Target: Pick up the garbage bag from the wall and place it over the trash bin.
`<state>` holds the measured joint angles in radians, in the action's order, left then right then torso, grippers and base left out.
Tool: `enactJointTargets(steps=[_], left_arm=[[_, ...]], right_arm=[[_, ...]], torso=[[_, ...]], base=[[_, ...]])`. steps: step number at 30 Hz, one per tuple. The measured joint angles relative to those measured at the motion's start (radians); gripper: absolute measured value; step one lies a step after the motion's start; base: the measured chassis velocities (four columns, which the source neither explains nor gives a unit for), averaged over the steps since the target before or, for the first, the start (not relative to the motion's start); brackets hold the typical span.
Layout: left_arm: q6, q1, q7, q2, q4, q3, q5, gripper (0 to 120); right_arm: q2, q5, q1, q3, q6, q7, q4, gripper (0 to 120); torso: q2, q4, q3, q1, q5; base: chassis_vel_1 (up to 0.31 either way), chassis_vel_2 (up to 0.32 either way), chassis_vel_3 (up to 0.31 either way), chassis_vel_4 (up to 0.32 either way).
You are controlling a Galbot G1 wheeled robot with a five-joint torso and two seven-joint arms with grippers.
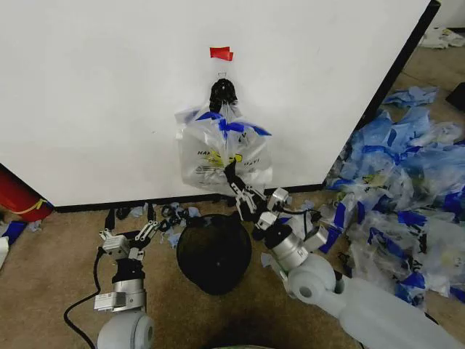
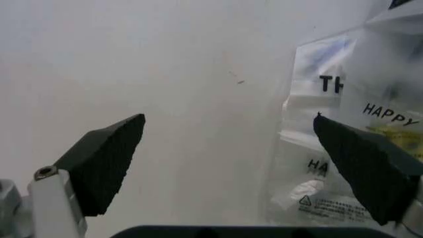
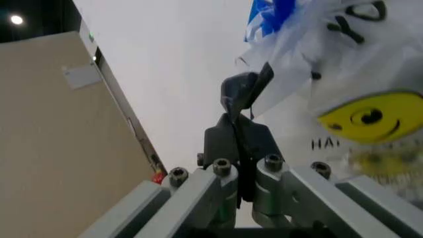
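Now, working outward from each claw:
Right claw (image 1: 234, 183): its dark fingers are pressing together, reaching up against the lower edge of the bag; whether plastic is pinched between them I cannot tell.
Left claw (image 1: 149, 225): its fingers are standing wide apart, hovering low beside the bin, well left of the bag.
Thin see-through plastic garbage bag with blue handles and a yellow smiley face (image 1: 221, 153): hanging by its handles from the black hook (image 1: 223, 92) on the large white flat wall panel (image 1: 87, 94), long axis running vertically, directly above and beyond the right claw.
Small round black mesh trash bin (image 1: 213, 252): sitting on the floor between the two arms, just below the bag.
Nearer arm: the right, judging by reach.
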<state>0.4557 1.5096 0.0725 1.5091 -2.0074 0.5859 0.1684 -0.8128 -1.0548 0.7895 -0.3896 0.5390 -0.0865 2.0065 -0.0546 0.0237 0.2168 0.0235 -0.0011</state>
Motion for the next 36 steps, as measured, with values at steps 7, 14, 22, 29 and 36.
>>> enactJointTargets(steps=[7,14,22,29,36], left_arm=[[0.004,0.0,0.0,-0.01,0.0,-0.002,0.002,100],[0.004,0.003,0.0,-0.021,0.0,-0.003,0.006,100],[0.008,0.008,0.001,-0.023,0.0,-0.002,0.006,100],[0.01,0.012,0.001,-0.02,-0.004,-0.003,0.002,100],[0.014,0.02,0.0,-0.022,-0.009,-0.001,0.001,100]], right_arm=[[0.059,0.043,0.073,-0.002,0.02,-0.037,0.02,0],[0.112,0.092,0.155,0.004,0.047,-0.082,0.043,0],[0.155,0.129,0.231,0.05,0.076,-0.133,0.064,0],[0.186,0.19,0.286,0.064,0.118,-0.165,0.063,0],[0.203,0.238,0.312,0.073,0.152,-0.191,0.052,0]], torso=[[0.0,-0.0001,0.0,0.0,-0.0002],[0.0,0.0,0.0,0.0,0.0],[0.0,0.0,0.0,0.0,-0.0002],[0.0,0.0,0.0,0.0,0.0],[0.0,-0.0001,0.0,0.0,-0.0001]], base=[[0.0,0.0,0.0,0.0],[0.0,0.0,0.0,0.0],[0.0,0.0,0.0,0.0],[0.0,0.0,0.0,0.0],[0.0,0.0,0.0,0.0]])
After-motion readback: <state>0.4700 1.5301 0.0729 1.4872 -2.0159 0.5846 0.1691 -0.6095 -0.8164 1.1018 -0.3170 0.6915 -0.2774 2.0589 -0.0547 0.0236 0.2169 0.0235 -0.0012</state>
